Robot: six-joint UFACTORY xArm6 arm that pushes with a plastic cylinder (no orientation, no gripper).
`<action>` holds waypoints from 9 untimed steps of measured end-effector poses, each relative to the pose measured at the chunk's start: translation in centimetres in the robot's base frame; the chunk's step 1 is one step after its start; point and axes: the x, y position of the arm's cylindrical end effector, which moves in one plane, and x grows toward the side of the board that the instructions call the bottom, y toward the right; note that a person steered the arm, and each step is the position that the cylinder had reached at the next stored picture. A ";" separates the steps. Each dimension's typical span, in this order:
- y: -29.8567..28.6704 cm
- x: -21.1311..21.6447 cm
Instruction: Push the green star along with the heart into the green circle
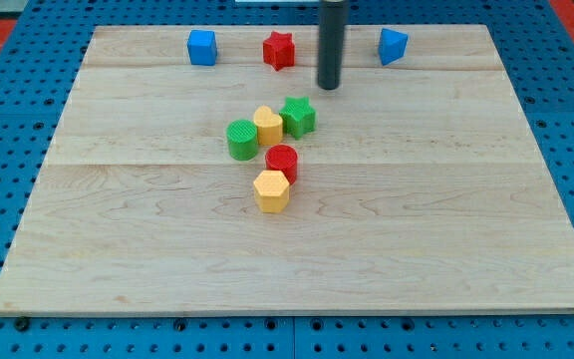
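Note:
The green star [299, 117] sits just above the board's middle, touching the yellow heart [267, 125] on its left. The heart touches the green circle [242, 139], which lies to its lower left. The three form a short row. My tip [328, 86] is above and slightly to the right of the green star, a small gap away from it and touching no block.
A red circle [282, 162] and a yellow hexagon [271, 190] lie just below the row. Along the view's top stand a blue cube [202, 47], a red star [279, 49] and a blue triangle-like block [393, 45]. The wooden board [466, 219] lies on a blue pegboard.

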 end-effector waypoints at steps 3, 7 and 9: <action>-6.9 5.3; 0.5 21.0; -4.4 11.5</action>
